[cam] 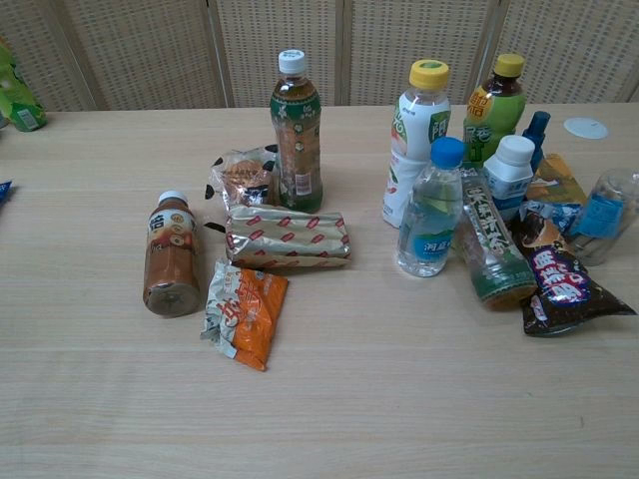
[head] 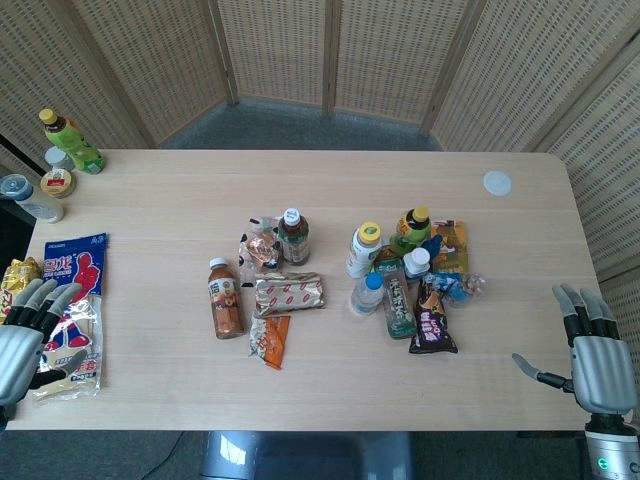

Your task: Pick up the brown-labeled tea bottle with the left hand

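- Fingers spread and holding nothing on the left hand (head: 35, 335), down at the table's eight o'clock edge, resting over a long blue-and-red snack packet (head: 75, 305).
- Right hand (head: 590, 350) the same story at four o'clock: fingers apart, thumb out, nothing in its hold.
- Brown-labeled tea bottle (head: 225, 298) lies on its side left of centre on the table (head: 320, 185), white cap toward twelve o'clock, well apart from both hands.
- Just beside it at three o'clock sits a silver-and-red wrapper (head: 289, 294), with an orange packet (head: 269, 340) at about five o'clock.
- Upright dark tea bottle (cam: 297, 135) stands at one o'clock from the target.
- Over at three o'clock, a crowded cluster: a yellow-capped white bottle (cam: 419, 140), a small water bottle (cam: 431, 210) and a dark purple snack bag (cam: 564, 284).
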